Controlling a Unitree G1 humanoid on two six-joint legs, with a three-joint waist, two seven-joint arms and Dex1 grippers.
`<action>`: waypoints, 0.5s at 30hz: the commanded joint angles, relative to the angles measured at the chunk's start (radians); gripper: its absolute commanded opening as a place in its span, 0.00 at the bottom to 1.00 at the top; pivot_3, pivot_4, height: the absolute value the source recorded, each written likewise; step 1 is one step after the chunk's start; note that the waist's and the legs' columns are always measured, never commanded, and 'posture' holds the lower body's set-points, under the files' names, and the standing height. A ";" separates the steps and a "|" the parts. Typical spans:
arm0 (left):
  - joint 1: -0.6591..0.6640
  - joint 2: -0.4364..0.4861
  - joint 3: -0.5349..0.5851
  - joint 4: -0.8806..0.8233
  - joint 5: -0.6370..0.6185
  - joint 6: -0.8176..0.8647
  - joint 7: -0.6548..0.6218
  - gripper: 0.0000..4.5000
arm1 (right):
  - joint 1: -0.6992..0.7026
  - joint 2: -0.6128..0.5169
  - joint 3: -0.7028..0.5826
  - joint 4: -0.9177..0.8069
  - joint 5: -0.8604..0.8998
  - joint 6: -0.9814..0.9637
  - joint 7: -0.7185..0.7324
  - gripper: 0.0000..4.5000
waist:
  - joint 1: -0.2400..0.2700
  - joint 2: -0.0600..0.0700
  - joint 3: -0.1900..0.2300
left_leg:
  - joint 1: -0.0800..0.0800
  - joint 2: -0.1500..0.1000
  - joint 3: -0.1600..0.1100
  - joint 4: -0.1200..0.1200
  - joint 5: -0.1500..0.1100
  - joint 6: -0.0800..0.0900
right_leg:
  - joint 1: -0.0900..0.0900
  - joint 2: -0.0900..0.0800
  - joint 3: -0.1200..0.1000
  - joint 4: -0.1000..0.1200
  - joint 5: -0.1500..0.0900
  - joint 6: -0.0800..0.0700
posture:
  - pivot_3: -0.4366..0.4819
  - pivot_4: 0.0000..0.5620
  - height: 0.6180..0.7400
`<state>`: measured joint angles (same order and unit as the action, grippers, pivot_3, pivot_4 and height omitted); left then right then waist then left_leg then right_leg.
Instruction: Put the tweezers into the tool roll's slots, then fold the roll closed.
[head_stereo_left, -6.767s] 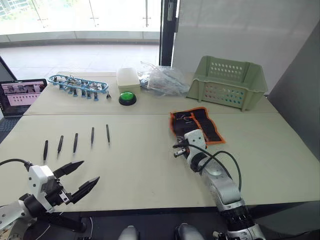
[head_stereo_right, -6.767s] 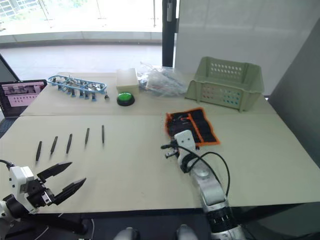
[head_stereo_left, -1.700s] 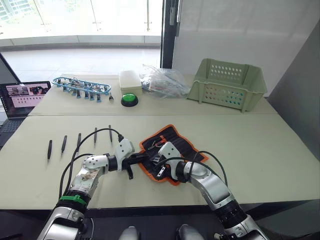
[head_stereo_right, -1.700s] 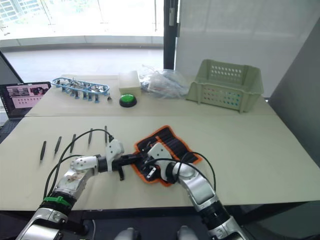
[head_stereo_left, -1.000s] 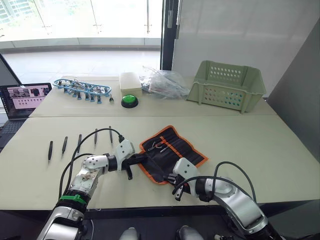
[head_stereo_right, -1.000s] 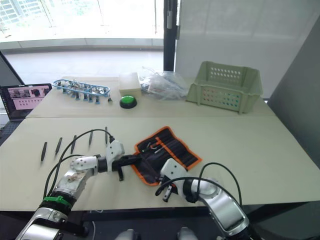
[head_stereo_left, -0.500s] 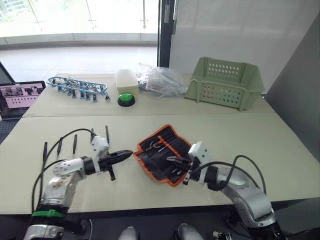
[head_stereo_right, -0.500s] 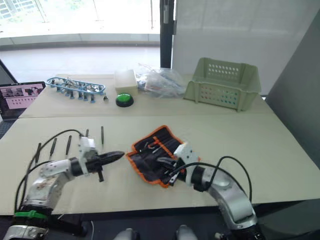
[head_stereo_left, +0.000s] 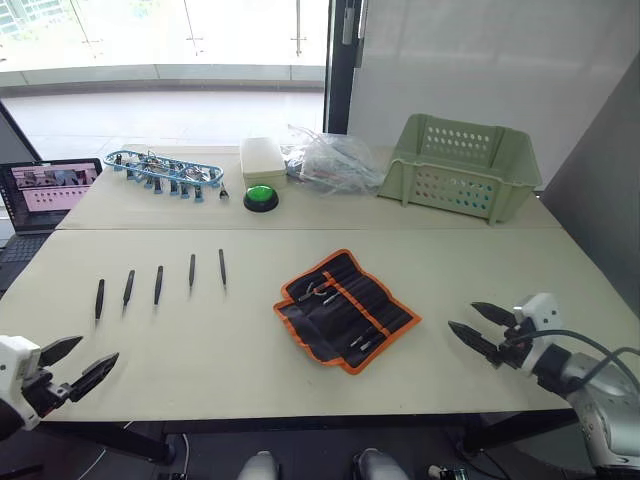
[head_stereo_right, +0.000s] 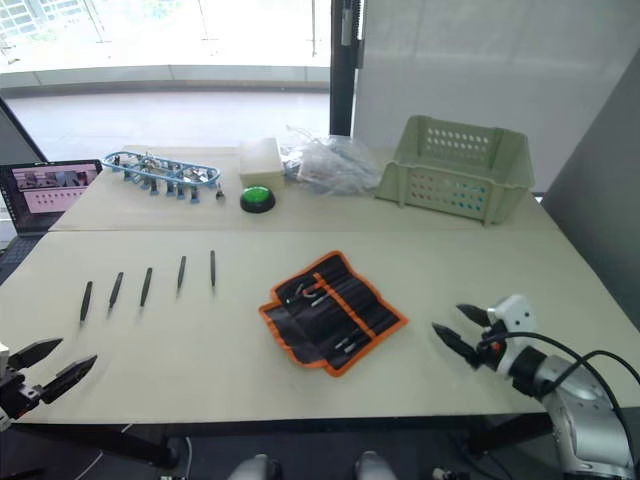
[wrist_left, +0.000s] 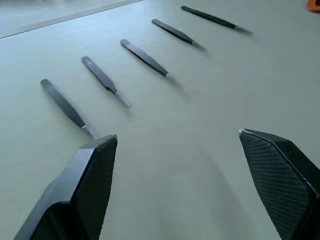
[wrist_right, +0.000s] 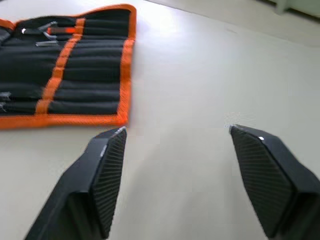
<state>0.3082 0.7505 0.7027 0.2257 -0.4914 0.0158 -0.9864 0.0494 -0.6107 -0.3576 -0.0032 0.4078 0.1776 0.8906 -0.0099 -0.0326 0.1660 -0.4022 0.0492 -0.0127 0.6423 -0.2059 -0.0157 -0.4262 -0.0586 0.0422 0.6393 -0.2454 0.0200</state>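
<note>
Currently both grippers sit at the near table edge, empty. Left gripper (head_stereo_left: 72, 367), lower left of the head view, fingers spread wide. Right gripper (head_stereo_left: 484, 327), lower right, fingers likewise apart, holding nothing.

Tweezers (head_stereo_left: 159, 284): five slim black pieces in a row, left-centre of the frame, none yet in a slot. Each lies apart from its neighbour, long axis running away from the robot toward the far table edge. The row climbs slightly toward the right, so the leftmost piece (head_stereo_left: 99, 298) lies lowest in the frame and closest to the left gripper. In the left wrist view the same row (wrist_left: 146, 58) fans across the upper part of the frame, just beyond the fingertips (wrist_left: 102, 150).

Tool roll (head_stereo_left: 346, 309): unrolled flat, centre of the frame, turned diagonally, orange edging showing all round, a few small metal items already in its pockets. It lies between the row and the right gripper; the right wrist view has its orange-trimmed corner (wrist_right: 125, 60) at upper left.

Judgement: left arm is plainly the nearer one for the pickup. Reach goes forward, and the fingers would need to close across each tweezer's narrow width.
</note>
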 joint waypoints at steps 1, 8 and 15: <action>0.027 -0.005 0.070 0.048 0.009 -0.059 0.032 1.00 | 0.048 0.018 -0.058 -0.010 0.032 -0.044 -0.012 1.00 | -0.002 0.000 0.000 | 0.001 0.000 0.000 0.000 0.000 -0.001 | 0.000 0.000 0.000 0.000 0.000 0.000 | 0.48 0.27 0.85; 0.059 -0.032 0.080 0.030 -0.004 -0.057 0.051 1.00 | 0.038 0.036 -0.056 -0.018 0.041 -0.076 -0.017 1.00 | -0.005 0.000 0.001 | 0.002 0.001 0.004 0.000 -0.005 -0.008 | 0.000 -0.001 0.002 0.000 0.000 0.000 | 0.48 0.27 0.85; 0.059 -0.078 0.082 0.020 0.008 -0.024 0.155 1.00 | -0.018 -0.033 0.057 -0.065 0.085 -0.064 0.193 1.00 | -0.006 0.000 0.001 | 0.003 0.001 0.005 0.000 -0.003 -0.004 | 0.000 0.000 0.002 0.001 0.000 0.000 | 0.48 0.27 0.85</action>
<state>0.3663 0.6718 0.7658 0.2583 -0.4866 -0.0117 -0.8655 0.0493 -0.6192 -0.3115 -0.0137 0.4564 0.1194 1.0298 -0.0156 -0.0325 0.1666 -0.3996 0.0507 -0.0077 0.6422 -0.2075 -0.0184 -0.4261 -0.0591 0.0438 0.6400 -0.2456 0.0198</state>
